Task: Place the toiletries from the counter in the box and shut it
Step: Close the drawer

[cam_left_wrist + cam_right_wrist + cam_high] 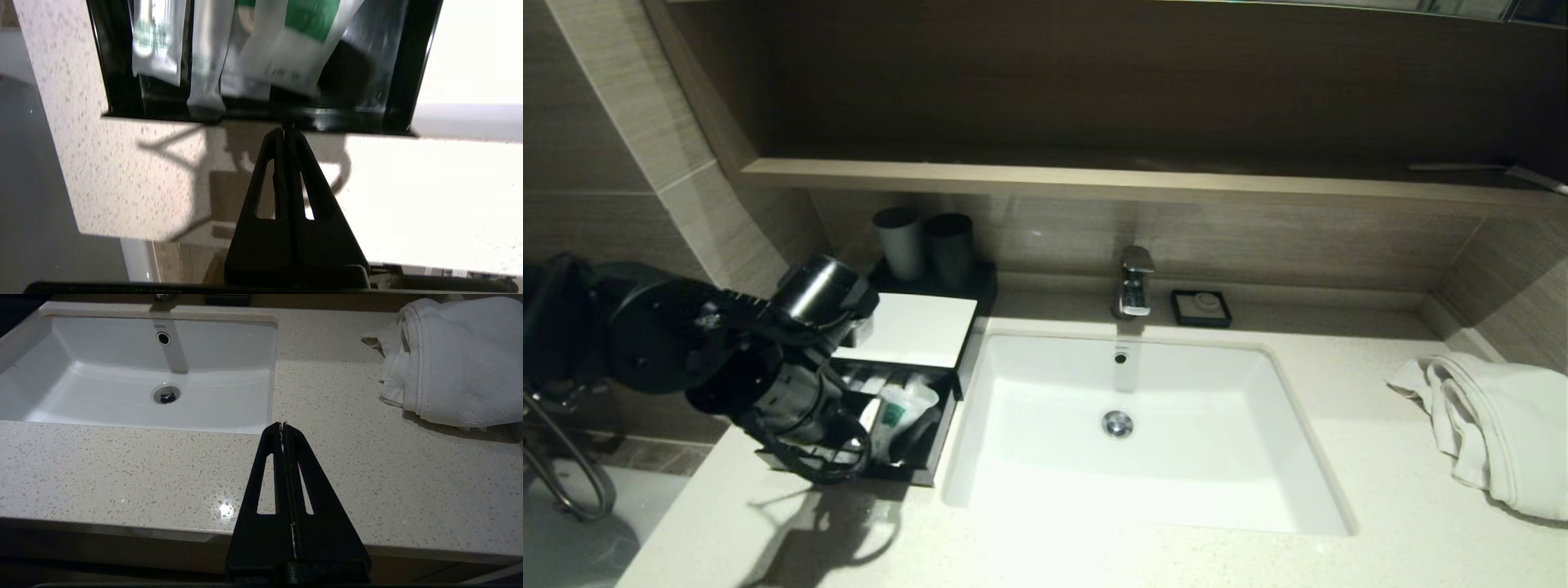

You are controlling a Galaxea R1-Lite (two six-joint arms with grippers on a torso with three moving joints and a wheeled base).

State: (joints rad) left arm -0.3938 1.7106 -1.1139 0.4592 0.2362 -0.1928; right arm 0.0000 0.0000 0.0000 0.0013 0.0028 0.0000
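Note:
The black box (915,328) with a white top panel stands left of the sink, its drawer (935,445) pulled out toward me. Several plastic-wrapped toiletries with green marks (900,408) lie in the drawer. In the left wrist view they show as a green-marked sachet (294,41), a long thin pack (206,61) and a short packet (157,45). My left gripper (284,130) is shut and empty, its tips right at the drawer's front wall (261,116). My left arm (784,392) hides the drawer's left part. My right gripper (282,425) is shut and empty above the counter's front edge.
The white sink (1290,441) sits in the speckled counter (1094,559), with a faucet (1135,282) and a black soap dish (1201,308) behind it. Two dark cups (923,241) stand on the back part of the box's top. A white towel (1494,425) lies at the right.

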